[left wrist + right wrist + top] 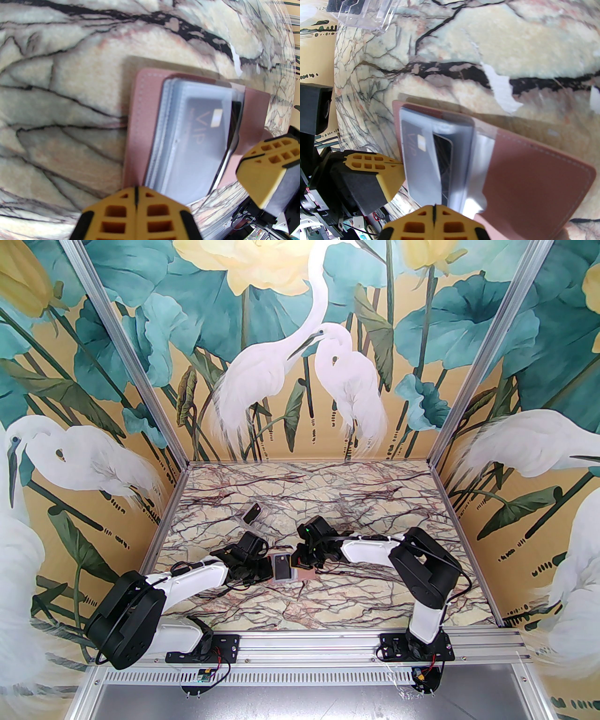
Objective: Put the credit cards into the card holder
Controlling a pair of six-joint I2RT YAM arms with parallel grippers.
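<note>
Holder [285, 573] open on tabletop [351, 502], between left claw [136, 188] and right claw [434, 207]; both pressed together, empty. VIP card [201, 131] partly in; its dark edge still out of the sleeve. Advice: left pins sleeves [161, 145], right nudges card straight, light force. Sleeves likely buckle.

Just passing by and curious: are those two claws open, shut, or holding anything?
Left gripper: shut, tips at the card holder's edge; gripping it or not cannot be told.
Right gripper: shut, likewise at the card holder.
</note>
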